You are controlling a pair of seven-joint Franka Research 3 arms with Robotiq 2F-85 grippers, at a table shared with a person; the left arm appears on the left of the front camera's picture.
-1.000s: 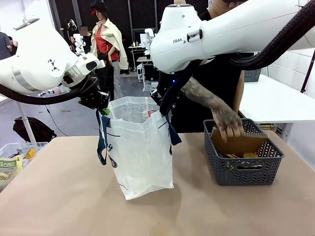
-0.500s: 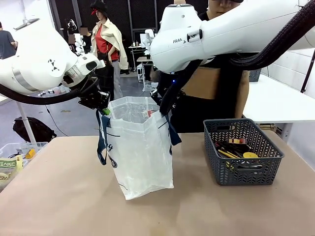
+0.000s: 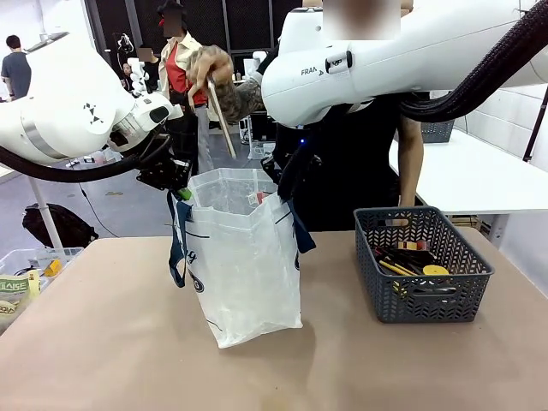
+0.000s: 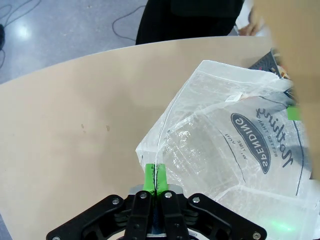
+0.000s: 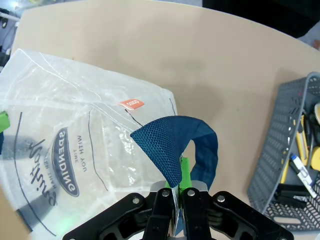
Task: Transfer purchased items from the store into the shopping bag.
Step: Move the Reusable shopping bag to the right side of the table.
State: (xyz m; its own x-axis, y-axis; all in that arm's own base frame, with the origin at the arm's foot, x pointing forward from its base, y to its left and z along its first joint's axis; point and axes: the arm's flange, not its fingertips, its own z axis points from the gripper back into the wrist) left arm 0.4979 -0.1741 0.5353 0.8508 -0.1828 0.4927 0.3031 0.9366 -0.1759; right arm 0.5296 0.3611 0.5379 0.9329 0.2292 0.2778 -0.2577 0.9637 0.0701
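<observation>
Brown packet [image 3: 222, 116] has risen above bag [image 3: 244, 265] on table [image 3: 111, 342].

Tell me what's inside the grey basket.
Loose tools and stationery, yellow, red and dark, lie in the basket. Its near wall hides anything lying low against it.

The shopping bag [image 3: 248, 274] — translucent white, navy-strapped, dark-lettered; store basket [image 3: 428, 300] dark grey, herringbone-slotted; table [image 3: 128, 360] tan.

Open shopping bag [image 3: 248, 274] mouth, hand [image 3: 210, 65] overhead, basket [image 3: 425, 296] unblocked
</observation>
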